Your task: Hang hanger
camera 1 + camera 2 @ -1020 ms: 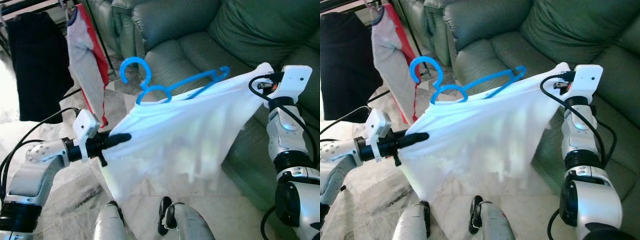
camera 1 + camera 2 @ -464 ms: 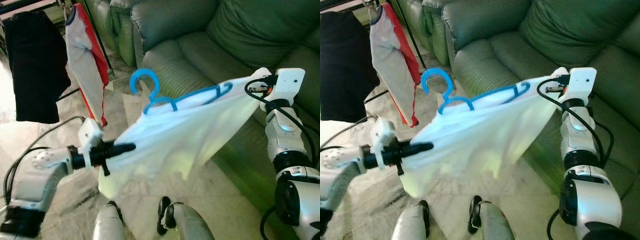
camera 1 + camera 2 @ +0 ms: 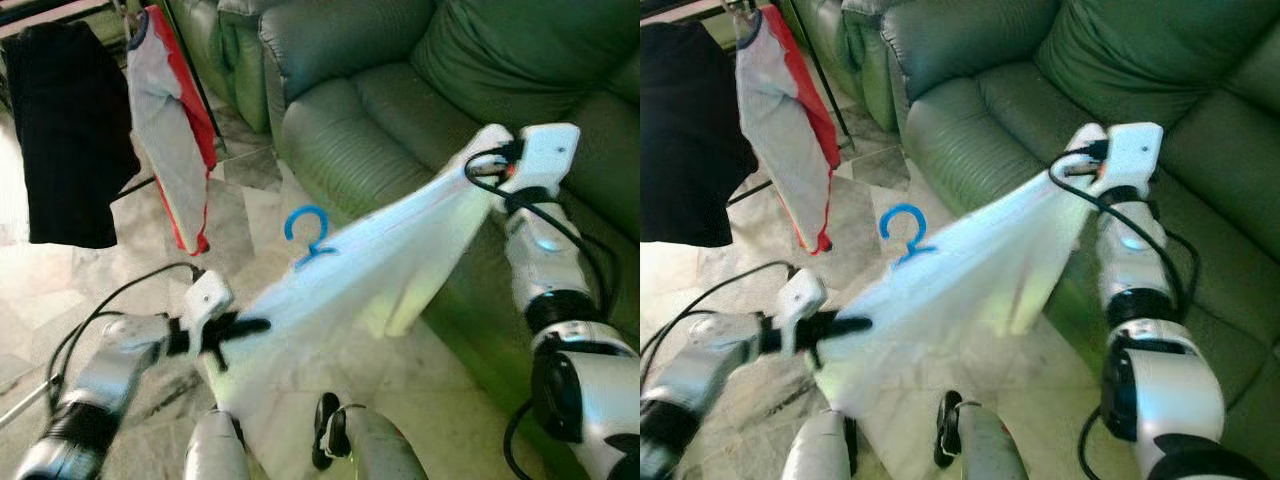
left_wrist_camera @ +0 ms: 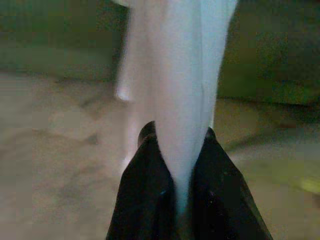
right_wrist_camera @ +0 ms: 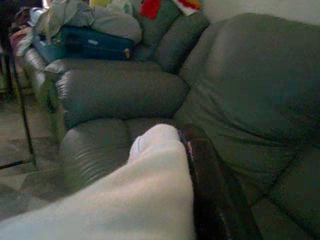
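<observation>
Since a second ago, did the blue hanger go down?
Yes. The blue hanger has sunk lower against the green sofa; now just its hook pokes above the white shirt.

no readable text, labels, brands or numbers

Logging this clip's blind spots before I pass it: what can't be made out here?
- Blue plastic hanger: just its hook clears the white cloth garment in the eye views; its arms are covered.
- Right gripper: cloth hides one finger in the right wrist view.
- Left gripper: eye views blurred there.
- Clothes rack rail above the black garment: cut off at the frame's top.
</observation>
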You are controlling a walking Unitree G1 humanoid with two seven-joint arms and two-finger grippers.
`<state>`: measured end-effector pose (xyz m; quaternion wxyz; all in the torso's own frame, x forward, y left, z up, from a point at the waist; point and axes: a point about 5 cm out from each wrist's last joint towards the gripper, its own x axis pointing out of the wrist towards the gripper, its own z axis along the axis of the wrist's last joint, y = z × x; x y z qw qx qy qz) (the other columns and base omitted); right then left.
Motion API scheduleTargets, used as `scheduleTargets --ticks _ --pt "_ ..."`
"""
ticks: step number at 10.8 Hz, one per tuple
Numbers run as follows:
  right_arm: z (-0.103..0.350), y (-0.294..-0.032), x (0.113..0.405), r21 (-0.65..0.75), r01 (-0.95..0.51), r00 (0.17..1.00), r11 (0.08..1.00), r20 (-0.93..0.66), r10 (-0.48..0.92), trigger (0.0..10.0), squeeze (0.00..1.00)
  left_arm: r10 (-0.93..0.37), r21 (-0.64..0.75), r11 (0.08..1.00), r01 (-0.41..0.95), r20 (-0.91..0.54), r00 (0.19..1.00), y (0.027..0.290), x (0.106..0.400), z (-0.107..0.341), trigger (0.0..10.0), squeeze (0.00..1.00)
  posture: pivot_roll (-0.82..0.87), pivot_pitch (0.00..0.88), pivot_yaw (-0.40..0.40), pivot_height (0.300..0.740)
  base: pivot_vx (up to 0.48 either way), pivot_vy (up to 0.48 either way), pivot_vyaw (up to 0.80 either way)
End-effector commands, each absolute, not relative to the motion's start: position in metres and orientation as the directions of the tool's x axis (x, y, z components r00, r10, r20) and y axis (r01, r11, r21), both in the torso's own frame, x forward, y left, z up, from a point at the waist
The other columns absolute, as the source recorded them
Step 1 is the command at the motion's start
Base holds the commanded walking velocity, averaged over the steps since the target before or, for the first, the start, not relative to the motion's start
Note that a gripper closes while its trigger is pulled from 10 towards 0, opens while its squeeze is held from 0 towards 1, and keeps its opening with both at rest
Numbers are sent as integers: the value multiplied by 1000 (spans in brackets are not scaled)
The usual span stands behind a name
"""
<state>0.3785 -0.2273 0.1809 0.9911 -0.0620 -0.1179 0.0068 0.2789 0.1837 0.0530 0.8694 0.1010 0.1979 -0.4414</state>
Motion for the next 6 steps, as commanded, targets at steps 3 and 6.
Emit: scheduleTargets --ticks 3,6 --pt "184 -173 379 -126 -218 937 968 249 244 0 0 -452 94 851 517 -372 811 194 308 53 0 0 45 184 -128 740 0 0 0" --pt "189 -96 350 -83 -606 722 791 359 591 0 0 -273 -20 961 276 -229 935 182 331 67 0 0 45 175 -135 740 0 0 0"
